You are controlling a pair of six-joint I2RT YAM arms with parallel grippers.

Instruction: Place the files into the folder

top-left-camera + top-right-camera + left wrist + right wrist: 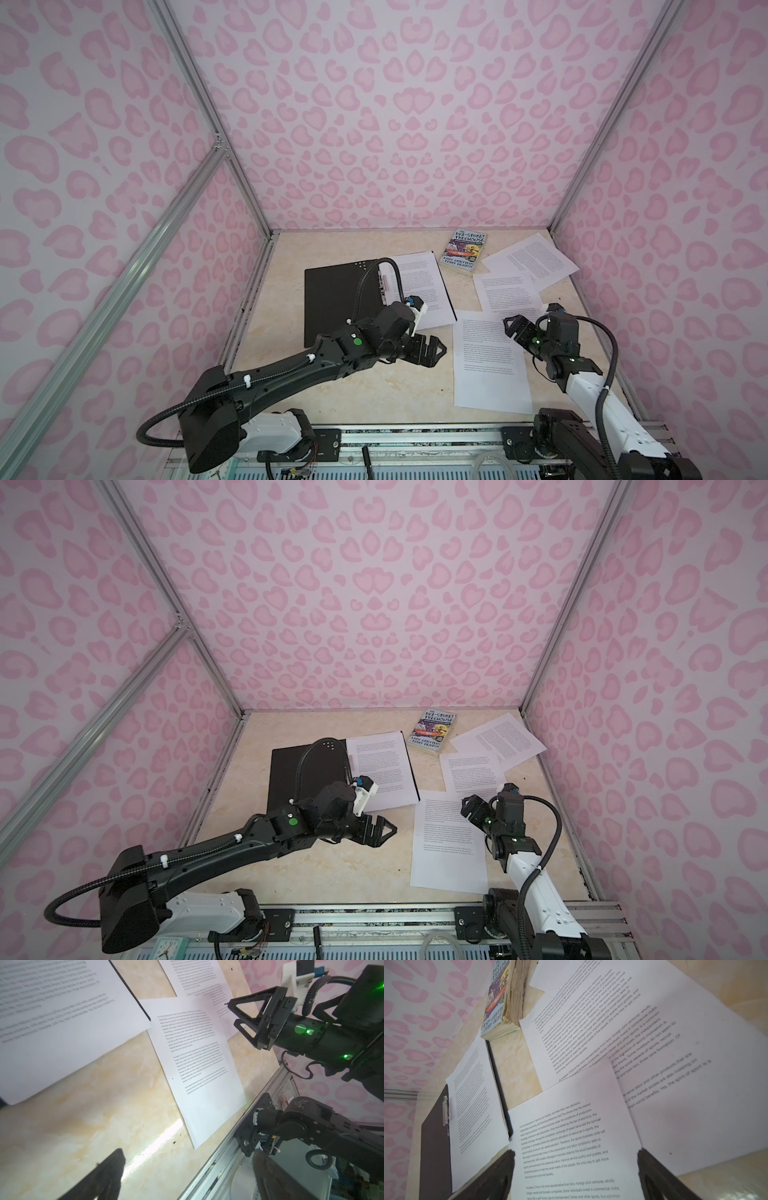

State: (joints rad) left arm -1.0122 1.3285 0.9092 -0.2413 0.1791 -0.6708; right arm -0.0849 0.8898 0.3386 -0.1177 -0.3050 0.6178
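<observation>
In both top views your left pincer [439, 352] [388, 831] hangs over the bare table [332, 386], jaws spread wide and gripping nothing. Your right pincer [510, 327] [467, 808] is spread too, poised at the far edge of the nearest sheet [490, 365]. It hovers above the paper without touching it. The folder [336, 303] lies open on the left, black inside up, with one filed sheet [419, 282] on its right half. The other files lie loose to its right: the nearest sheet, a middle sheet [505, 293] behind it, and a far sheet [534, 259] by the back corner, beside the book [463, 252].

In the left wrist view, your left pincer's fingers [108, 1174] stand well apart. The right pincer [231, 1013] shows open and empty over the nearest sheet [197, 1064].

In the right wrist view, the right fingers [506, 1159] straddle the nearest sheet [571, 1136] without clamping it. The folder [433, 1136] holds the filed sheet [473, 1105] just beside its spine clip [445, 1109].
</observation>
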